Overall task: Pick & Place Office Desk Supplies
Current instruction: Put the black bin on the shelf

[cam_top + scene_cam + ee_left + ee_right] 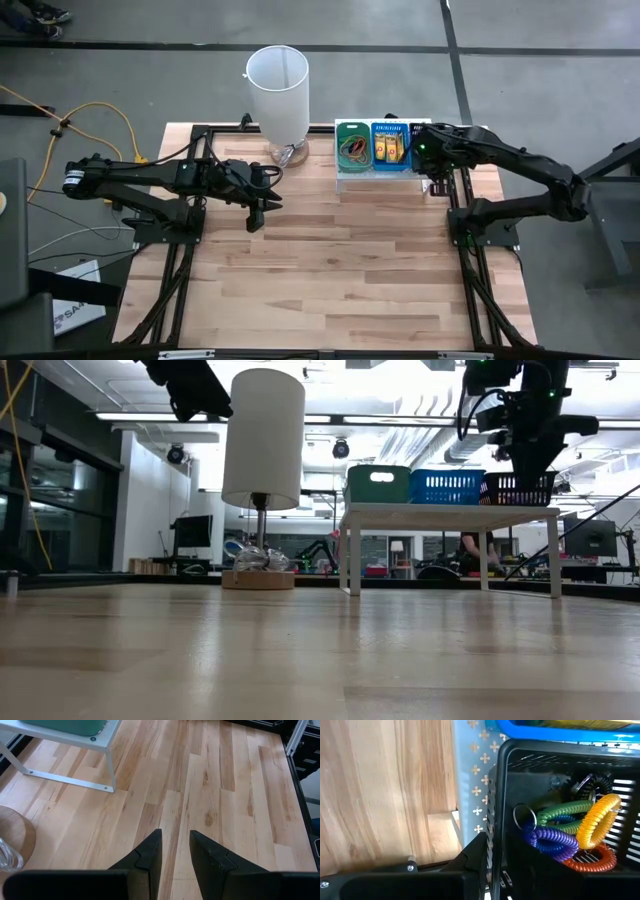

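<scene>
Your right gripper (437,178) hangs over the black tray's (502,785) rim, jaws' state unclear; only its wrist view shows coiled bands (565,832) inside. Left gripper (175,852) sits open above bare bench (225,795).

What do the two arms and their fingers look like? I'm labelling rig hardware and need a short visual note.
Both arms are dark, nearly black, built of jointed segments on black frame bases. The left arm has a white-banded cylinder at its outer end. The left gripper has two matte black, wedge-shaped fingers tapering to points. The right arm carries looped black cables and a small green light near the right gripper.
</scene>
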Motion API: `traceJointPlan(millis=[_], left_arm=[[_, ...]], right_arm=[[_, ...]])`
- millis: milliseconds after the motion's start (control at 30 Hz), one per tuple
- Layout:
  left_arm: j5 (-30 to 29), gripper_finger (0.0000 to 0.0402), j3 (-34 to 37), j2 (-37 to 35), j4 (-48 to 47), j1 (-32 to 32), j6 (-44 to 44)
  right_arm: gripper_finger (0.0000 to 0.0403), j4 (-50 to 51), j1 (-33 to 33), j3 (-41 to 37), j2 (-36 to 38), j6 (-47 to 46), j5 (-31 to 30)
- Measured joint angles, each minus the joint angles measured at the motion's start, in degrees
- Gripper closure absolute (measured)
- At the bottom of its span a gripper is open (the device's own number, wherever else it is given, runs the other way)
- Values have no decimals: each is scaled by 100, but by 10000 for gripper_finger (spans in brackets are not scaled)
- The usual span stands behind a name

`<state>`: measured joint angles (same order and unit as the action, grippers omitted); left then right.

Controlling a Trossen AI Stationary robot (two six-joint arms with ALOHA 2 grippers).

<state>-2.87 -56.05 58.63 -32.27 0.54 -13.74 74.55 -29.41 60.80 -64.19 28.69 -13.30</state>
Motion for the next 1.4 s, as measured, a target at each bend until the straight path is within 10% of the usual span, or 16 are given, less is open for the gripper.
traceJointPlan(millis=[1400], left_arm=[[0,307,0,0,-2,2,0]], right_arm=[[345,-317,4,1,914,-13,476]])
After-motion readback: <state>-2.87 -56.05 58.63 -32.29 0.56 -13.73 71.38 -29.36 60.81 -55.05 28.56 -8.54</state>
